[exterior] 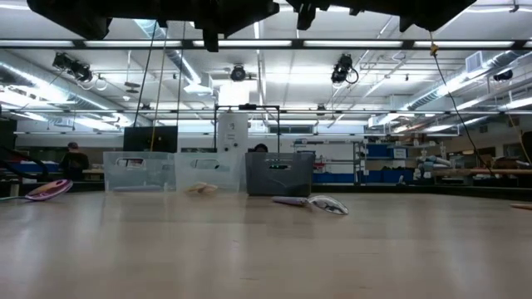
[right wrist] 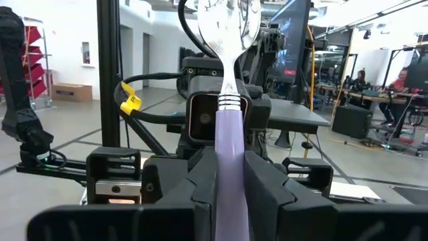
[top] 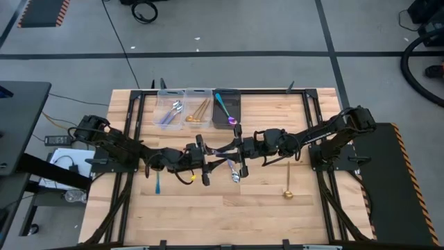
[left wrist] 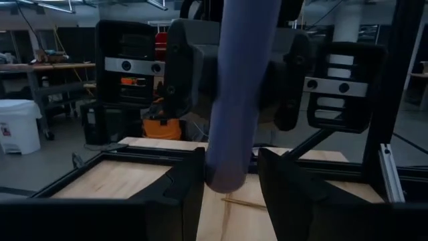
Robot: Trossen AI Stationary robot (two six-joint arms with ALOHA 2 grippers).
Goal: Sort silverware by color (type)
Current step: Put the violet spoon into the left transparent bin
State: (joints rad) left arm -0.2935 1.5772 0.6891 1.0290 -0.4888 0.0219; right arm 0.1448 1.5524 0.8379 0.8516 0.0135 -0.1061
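1. Handover step: right claw [right wrist: 224,191] pinches lilac-handled spoon [right wrist: 227,94] above bench [top: 229,215].
2. Left claw [left wrist: 231,184], spread, flanks its handle.
3. Next: close left claw, release right.

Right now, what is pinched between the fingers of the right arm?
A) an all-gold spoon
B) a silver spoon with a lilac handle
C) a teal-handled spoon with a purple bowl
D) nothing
B: the right wrist view shows the silver-bowled spoon with the lilac handle standing up between the right gripper's dark fingers, which press on its handle.
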